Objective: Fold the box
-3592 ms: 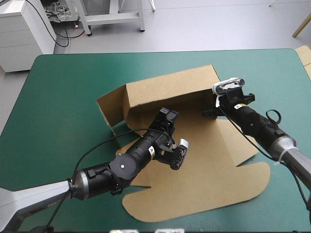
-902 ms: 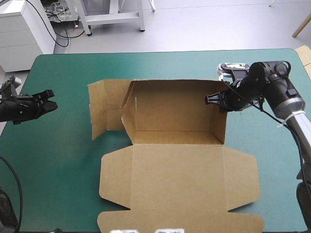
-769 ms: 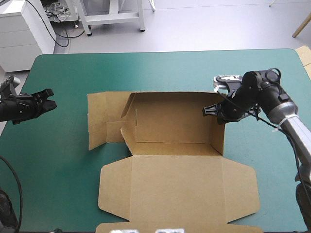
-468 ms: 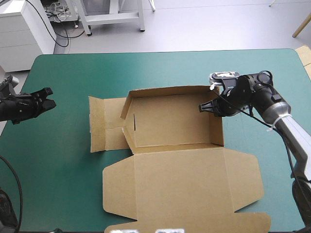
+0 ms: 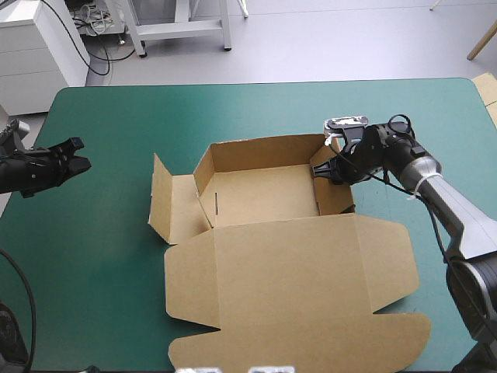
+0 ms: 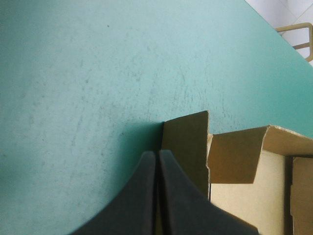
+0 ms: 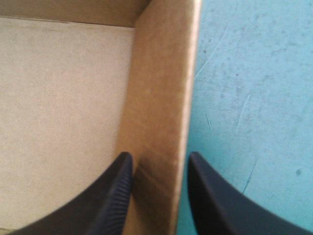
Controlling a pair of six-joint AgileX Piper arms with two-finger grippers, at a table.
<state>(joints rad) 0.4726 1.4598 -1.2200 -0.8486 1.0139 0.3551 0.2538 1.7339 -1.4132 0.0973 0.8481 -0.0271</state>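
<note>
The brown box (image 5: pixel 264 194) sits a little right of the middle of the worktop (image 5: pixel 116 116). It is half built: an open tray with its floor flat on the teal-green cover (image 5: pixel 404 116). Its back wall (image 5: pixel 264 151) stands along the far side. The right wall (image 5: pixel 334 190) is raised too, leaning slightly in over the floor. On the left, a loose side flap (image 5: pixel 161 198) stands up at an angle, apart from the tray's own short left wall. The lid (image 5: pixel 295 287) lies flat and wide, spreading from the tray toward the near edge of the worktop, its rounded tabs sticking out on both sides.

The right tool (image 5: pixel 320 172) reaches in from the right and is at the right wall near its far corner. Up close, its black fingers (image 7: pixel 115 196) straddle that wall, one on the inner face and one on the outside, open around the board (image 7: pixel 58 98).

The left tool (image 5: pixel 78 154) hangs over the worktop's left edge, well apart from the box. Its fingers are pressed together into one point (image 6: pixel 156 152), holding nothing. The side flap and the tray's corner (image 6: pixel 234 156) lie ahead of it.
</note>
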